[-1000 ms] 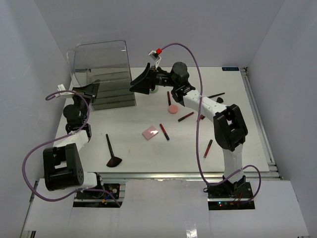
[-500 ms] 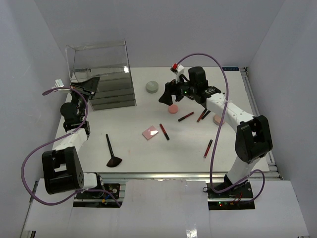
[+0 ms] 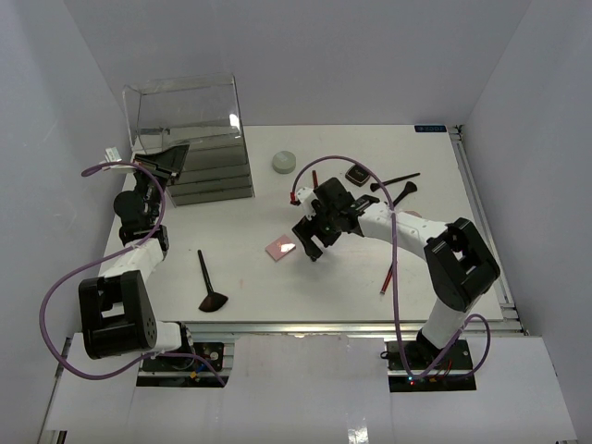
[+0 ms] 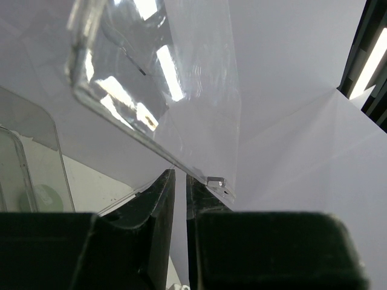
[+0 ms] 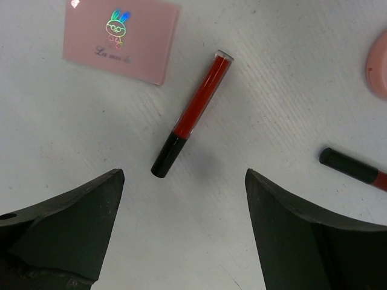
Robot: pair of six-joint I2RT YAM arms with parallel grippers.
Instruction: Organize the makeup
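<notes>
My right gripper [image 5: 183, 175] is open and hovers low over a red-and-black stick [image 5: 193, 115], whose black cap lies between the fingertips. A pink square compact [image 5: 121, 39] lies just beyond it. In the top view the gripper [image 3: 310, 242] is mid-table beside that compact [image 3: 279, 248]. A pink disc's edge [image 5: 381, 63] and another stick [image 5: 357, 169] show at the right. My left gripper [image 3: 172, 161] is at the clear drawer box [image 3: 190, 116]; its fingers [image 4: 158, 205] are closed on a thin clear panel edge [image 4: 151, 145].
A grey round jar [image 3: 284, 162] stands right of the box. A black square compact [image 3: 356, 174] and black-handled brushes [image 3: 396, 179] lie at the back right. A fan-headed brush [image 3: 207, 282] lies front left, and a red stick [image 3: 388, 277] front right.
My right arm swung back from the drawer box to mid-table and came down over the red stick. The grey jar now shows beside the box. The left arm barely moved.
</notes>
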